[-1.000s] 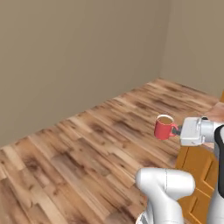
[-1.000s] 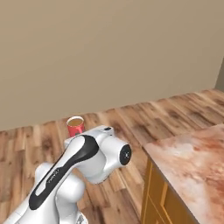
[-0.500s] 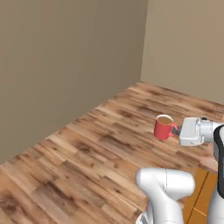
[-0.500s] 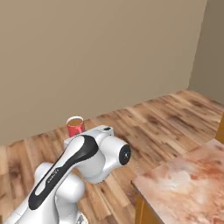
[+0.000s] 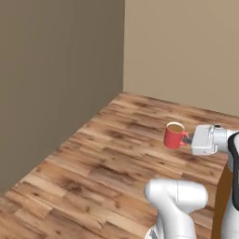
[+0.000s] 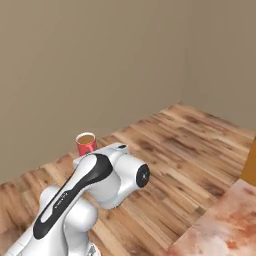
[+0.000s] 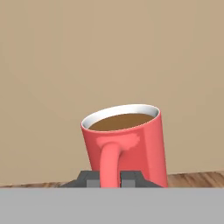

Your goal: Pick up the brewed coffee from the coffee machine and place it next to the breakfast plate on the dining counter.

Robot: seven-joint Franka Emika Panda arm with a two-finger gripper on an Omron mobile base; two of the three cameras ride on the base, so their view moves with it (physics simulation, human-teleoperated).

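Gripper [image 5: 188, 138] fingers [image 7: 89, 179] closed on handle of red mug of brewed coffee [image 5: 175, 135], held upright in the air over wood floor [image 5: 107, 163]; dining counter [image 6: 225, 230] corner at lower right of right base view.

The arm [image 6: 95, 185] consists of glossy white rounded link housings. One link carries a long black inlay strip along its upper side, bearing small pale lettering too fine to read. A circular dark joint cap with a small light mark sits on the side of the adjacent bulbous housing. The hand [image 5: 205, 139] is a boxy white block with a pale grey face. The finger tips [image 7: 89, 178] are small, dark grey and square-edged.
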